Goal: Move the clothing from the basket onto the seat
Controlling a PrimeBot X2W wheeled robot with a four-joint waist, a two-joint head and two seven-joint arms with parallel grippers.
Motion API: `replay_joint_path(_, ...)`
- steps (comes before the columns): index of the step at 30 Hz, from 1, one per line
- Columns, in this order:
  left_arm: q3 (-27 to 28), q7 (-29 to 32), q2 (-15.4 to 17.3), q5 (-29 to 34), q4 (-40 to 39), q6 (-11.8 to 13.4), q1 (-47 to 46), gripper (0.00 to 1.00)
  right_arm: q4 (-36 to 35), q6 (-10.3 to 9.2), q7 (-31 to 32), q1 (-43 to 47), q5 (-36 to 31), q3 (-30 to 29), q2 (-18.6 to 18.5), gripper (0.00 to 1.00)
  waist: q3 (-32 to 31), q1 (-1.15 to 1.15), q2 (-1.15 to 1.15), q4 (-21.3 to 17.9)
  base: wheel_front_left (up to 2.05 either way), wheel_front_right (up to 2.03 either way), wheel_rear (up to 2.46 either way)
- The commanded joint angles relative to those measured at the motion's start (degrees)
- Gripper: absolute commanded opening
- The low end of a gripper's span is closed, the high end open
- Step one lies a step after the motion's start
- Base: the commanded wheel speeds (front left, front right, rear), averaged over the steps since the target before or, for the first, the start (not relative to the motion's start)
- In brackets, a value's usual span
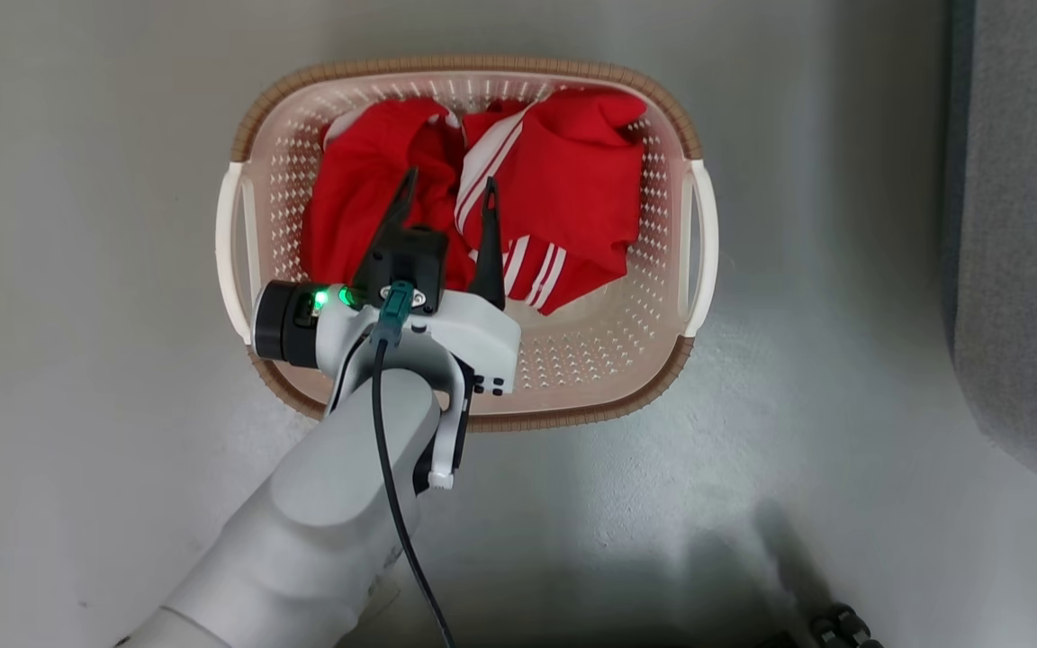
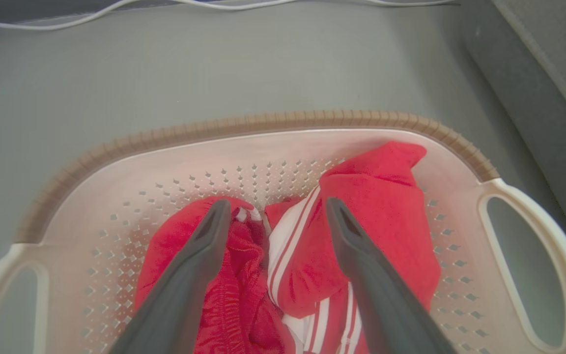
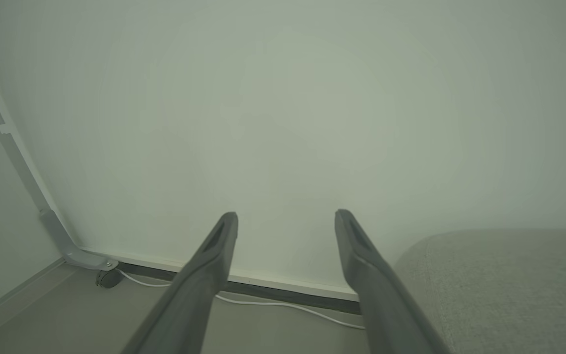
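The cream basket (image 1: 694, 261) with a brown rim stands on the floor and holds the clothing: a plain red garment (image 1: 352, 202) on its left and a red one with white stripes (image 1: 572, 198) on its right. My left gripper (image 1: 449, 184) hangs open over the middle of the basket, one finger above each garment; the left wrist view shows the same fingers (image 2: 199, 255) spread over the red clothing (image 2: 391, 216), gripping nothing. My right gripper (image 3: 285, 216) is open in the air, facing a pale wall. The grey seat (image 1: 1032, 225) lies at the right edge.
Pale grey floor (image 1: 77, 270) surrounds the basket. In the right wrist view a white cable (image 3: 283, 305) runs along the skirting, a metal frame leg with a castor (image 3: 108, 278) stands at left, and the seat's cushion (image 3: 504, 285) fills the lower right.
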Motion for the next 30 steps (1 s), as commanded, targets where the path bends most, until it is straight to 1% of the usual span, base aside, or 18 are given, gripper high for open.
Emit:
replay_joint_path(1, 0.25, -0.35, 0.49, -1.09, 0.15, 0.25, -0.55, 1.00, -2.04, 0.24, -0.33, 1.05, 0.42, 0.02, -1.90, 1.00, 1.46, 0.00, 0.00, 0.06, 0.00, 0.00, 0.00)
replay_joint_path(4, -1.86, -0.35, 0.49, -3.32, 3.38, 1.21, -2.76, 1.00, -3.06, 0.24, -0.33, 0.76, 0.46, -0.18, -2.33, 1.00, 2.77, 0.00, 0.00, 0.12, 0.00, 0.00, 0.00)
replay_joint_path(5, -3.44, -0.35, 0.49, -5.14, 6.15, 2.26, -4.04, 1.00, -3.68, 0.24, -0.33, 0.58, 0.44, -0.28, -2.47, 1.00, 3.41, 0.00, 0.00, 0.06, 0.00, 0.00, 0.00)
replay_joint_path(9, -7.66, -0.35, 0.49, -10.23, 11.81, 4.02, -6.27, 1.00, -4.38, 0.24, -0.33, 0.53, 0.48, -0.11, -2.60, 1.00, 3.91, 0.00, 0.00, -0.29, 0.00, 0.00, 0.00)
replay_joint_path(11, -10.30, -0.30, 0.49, -13.17, 14.12, 5.29, -7.42, 1.00, -4.50, 0.24, -0.33, 0.61, 0.61, -0.08, -2.47, 1.00, 4.05, 0.00, 0.00, -0.55, 0.00, 0.00, 0.00)
replay_joint_path(14, -13.83, 0.05, 0.49, -17.29, 16.57, 6.36, -9.42, 1.00, -4.47, 0.24, -0.33, 0.93, 0.84, -0.30, -2.28, 1.00, 4.27, 0.00, 0.00, -0.82, 0.00, 0.00, 0.00)
replay_joint_path(18, -18.31, 2.27, 0.49, -21.56, 18.46, 8.24, -11.44, 1.00, -4.51, 0.24, -0.33, 1.31, 0.93, -0.42, -2.11, 1.00, 4.53, 0.00, 0.00, -1.06, 0.00, 0.00, 0.00)
replay_joint_path(25, -24.61, 6.65, 0.49, -26.84, 19.46, 11.30, -14.33, 1.00, -4.96, 0.24, -0.33, 1.46, 1.21, -0.79, -2.32, 1.00, 5.44, 0.00, 0.00, -1.15, 0.00, 0.00, 0.00)
replay_joint_path(26, -24.61, 6.65, 0.49, -26.84, 19.46, 11.30, -14.33, 1.00, -4.96, 0.24, -0.33, 1.46, 1.21, -0.79, -2.32, 1.00, 5.44, 0.00, 0.00, -1.15, 0.00, 0.00, 0.00)
replay_joint_path(30, -27.54, 10.42, 0.49, -27.04, 20.74, 13.43, -15.97, 1.00, -5.27, 0.24, -0.33, 1.22, 1.18, -0.71, -2.24, 1.00, 5.97, 0.00, 0.00, -1.34, 0.00, 0.00, 0.00)
